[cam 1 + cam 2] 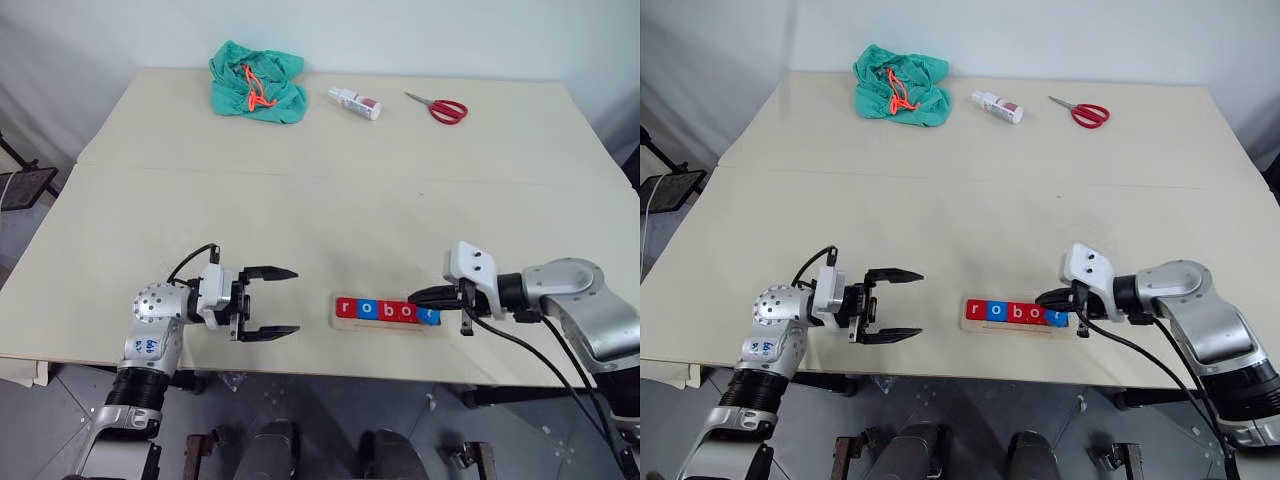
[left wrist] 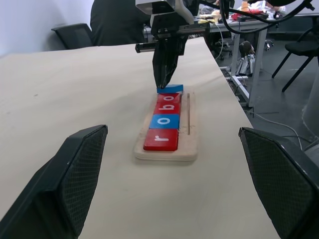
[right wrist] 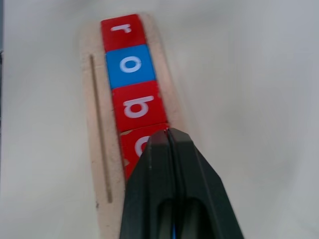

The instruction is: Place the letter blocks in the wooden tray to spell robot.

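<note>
The wooden tray [image 1: 343,323] lies near the table's front edge. In it sit letter blocks in a row: red r [image 1: 346,308], blue o [image 1: 367,309], red b [image 1: 386,310], red o [image 1: 405,311]. A blue block [image 2: 170,89] rests at the tray's right end, its letter mostly hidden. My right gripper [image 1: 413,297] is shut with nothing between its fingers [image 3: 167,149]; its tip sits over the blue block and the second o [image 3: 133,145]. My left gripper [image 1: 296,300] hangs open to the left of the tray, pointing at it and holding nothing.
At the table's far side lie a green cloth with an orange cord [image 1: 257,83], a small white bottle [image 1: 355,103] and red scissors [image 1: 440,107]. The tray is close to the table's front edge [image 1: 400,368].
</note>
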Tool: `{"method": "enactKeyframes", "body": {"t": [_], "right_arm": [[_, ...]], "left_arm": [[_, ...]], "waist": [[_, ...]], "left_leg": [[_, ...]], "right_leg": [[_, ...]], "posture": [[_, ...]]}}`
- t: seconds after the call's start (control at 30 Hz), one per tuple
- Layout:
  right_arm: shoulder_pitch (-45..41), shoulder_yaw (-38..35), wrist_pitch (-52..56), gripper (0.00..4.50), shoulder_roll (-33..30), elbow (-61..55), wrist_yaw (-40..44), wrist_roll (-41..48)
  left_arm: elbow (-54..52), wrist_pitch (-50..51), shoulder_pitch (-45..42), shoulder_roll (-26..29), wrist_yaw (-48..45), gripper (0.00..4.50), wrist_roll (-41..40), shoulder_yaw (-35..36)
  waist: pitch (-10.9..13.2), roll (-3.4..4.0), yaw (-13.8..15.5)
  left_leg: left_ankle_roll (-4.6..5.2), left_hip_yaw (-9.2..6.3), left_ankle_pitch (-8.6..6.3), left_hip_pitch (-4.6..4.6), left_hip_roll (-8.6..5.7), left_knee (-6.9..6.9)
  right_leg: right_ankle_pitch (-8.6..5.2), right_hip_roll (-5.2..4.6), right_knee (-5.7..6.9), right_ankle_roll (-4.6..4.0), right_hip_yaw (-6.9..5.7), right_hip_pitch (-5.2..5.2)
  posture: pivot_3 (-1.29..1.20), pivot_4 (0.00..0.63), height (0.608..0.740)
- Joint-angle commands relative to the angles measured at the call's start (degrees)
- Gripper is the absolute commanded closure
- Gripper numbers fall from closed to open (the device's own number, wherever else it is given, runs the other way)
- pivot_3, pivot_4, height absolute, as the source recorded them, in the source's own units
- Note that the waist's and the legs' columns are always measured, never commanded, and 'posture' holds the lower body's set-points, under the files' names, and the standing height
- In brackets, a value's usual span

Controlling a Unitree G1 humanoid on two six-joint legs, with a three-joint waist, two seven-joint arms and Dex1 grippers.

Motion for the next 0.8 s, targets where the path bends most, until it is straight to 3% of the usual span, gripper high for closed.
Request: {"method": "enactKeyframes", "body": {"t": [0.03,0.53,0.8], "right_arm": [[0.20,-0.40,-2.32,4.46,-1.19,0.42,1.44,-0.75],[1.49,-2.84,-3.44,4.46,-2.40,-0.01,2.46,-1.40],[5.50,-13.91,2.02,4.46,-1.81,-4.57,-2.11,5.38]], "left_arm": [[-2.72,-0.23,0.97,0.84,0.53,0.00,-0.47,0.97],[-1.95,-0.44,0.38,0.69,0.79,0.00,-0.33,0.73],[-1.90,0.43,0.49,1.09,2.89,0.00,0.68,1.09]], "waist": [[0.00,0.00,0.00],[0.00,0.00,-0.01],[0.00,-0.01,0.30]], "left_leg": [[0.00,0.00,0.00,0.00,0.00,0.00],[0.00,0.01,0.00,0.01,0.01,0.00],[0.00,-0.03,0.00,0.00,0.01,0.00]], "right_leg": [[0.00,0.00,0.00,0.00,0.00,0.00],[0.00,0.00,0.00,0.00,0.00,0.00],[0.00,0.00,0.00,0.00,-0.03,0.03]], "posture": [[0.00,0.150,0.740],[0.00,0.150,0.740],[0.00,0.150,0.740]]}}
